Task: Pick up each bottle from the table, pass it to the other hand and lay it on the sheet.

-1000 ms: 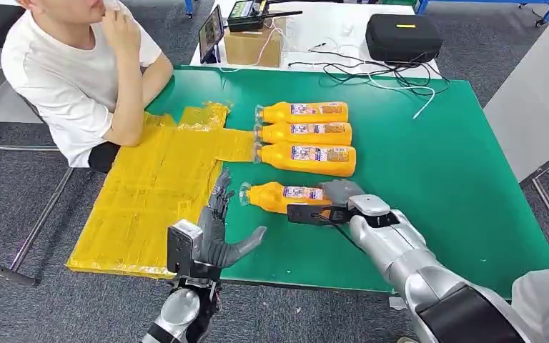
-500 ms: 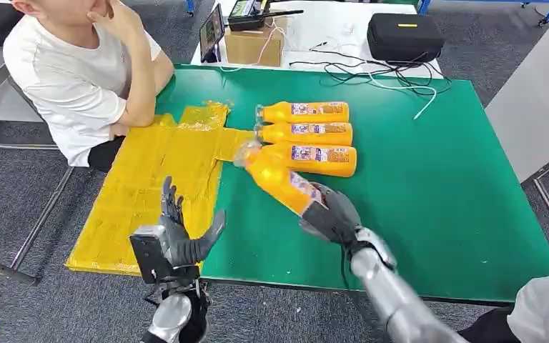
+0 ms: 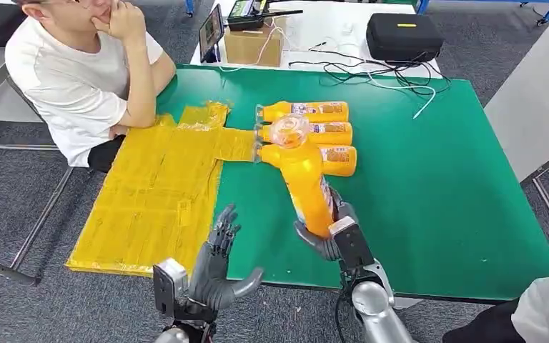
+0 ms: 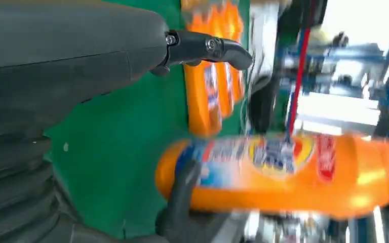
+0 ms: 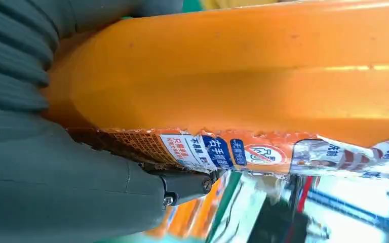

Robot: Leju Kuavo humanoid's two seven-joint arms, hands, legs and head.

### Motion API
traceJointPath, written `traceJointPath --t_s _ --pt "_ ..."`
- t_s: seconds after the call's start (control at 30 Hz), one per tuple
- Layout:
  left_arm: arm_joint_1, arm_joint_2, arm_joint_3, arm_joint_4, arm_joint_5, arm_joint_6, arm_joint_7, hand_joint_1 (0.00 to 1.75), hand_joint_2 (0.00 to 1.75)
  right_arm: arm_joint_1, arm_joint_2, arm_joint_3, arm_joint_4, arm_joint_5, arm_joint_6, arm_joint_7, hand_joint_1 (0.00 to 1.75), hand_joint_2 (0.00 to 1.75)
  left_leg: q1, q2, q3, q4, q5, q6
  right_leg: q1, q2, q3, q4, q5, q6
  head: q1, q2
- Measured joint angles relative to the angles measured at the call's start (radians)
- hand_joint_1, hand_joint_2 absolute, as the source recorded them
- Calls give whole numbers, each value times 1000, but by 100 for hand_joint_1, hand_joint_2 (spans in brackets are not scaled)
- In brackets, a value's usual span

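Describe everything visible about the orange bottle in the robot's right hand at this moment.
The orange plastic bottle is glossy, with a clear cap pointing up toward the camera and a blue, red and white printed label along its side. It is raised off the green table, nearly upright, leaning slightly. The right hand grips its base end, dark fingers wrapped around it. Nothing else touches it. Three matching bottles lie on the table behind it.

Orange bottles (image 3: 307, 132) with blue-and-red labels lie on a green table (image 3: 436, 179) beside a crinkled yellow sheet (image 3: 157, 186).
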Motion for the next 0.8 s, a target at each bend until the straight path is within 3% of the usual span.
traceJointPath --t_s 0.2,0.47,0.8 --pt "3 11 -16 2 41 -99 12 0 175 3 0 126 4 110 140 -2 175 175 0 0 0 0 0 0 0 0 0 0 0 0 0 0" --pt "0 10 18 0 56 -71 0 0 175 1 6 277 20 143 154 -16 175 175 0 0 0 0 0 0 0 0 0 0 0 0 1 0" --pt "11 2 40 -9 59 -8 -45 0 175 -2 6 354 23 153 150 -23 175 175 0 0 0 0 0 0 0 1 -1 0 0 0 0 0"
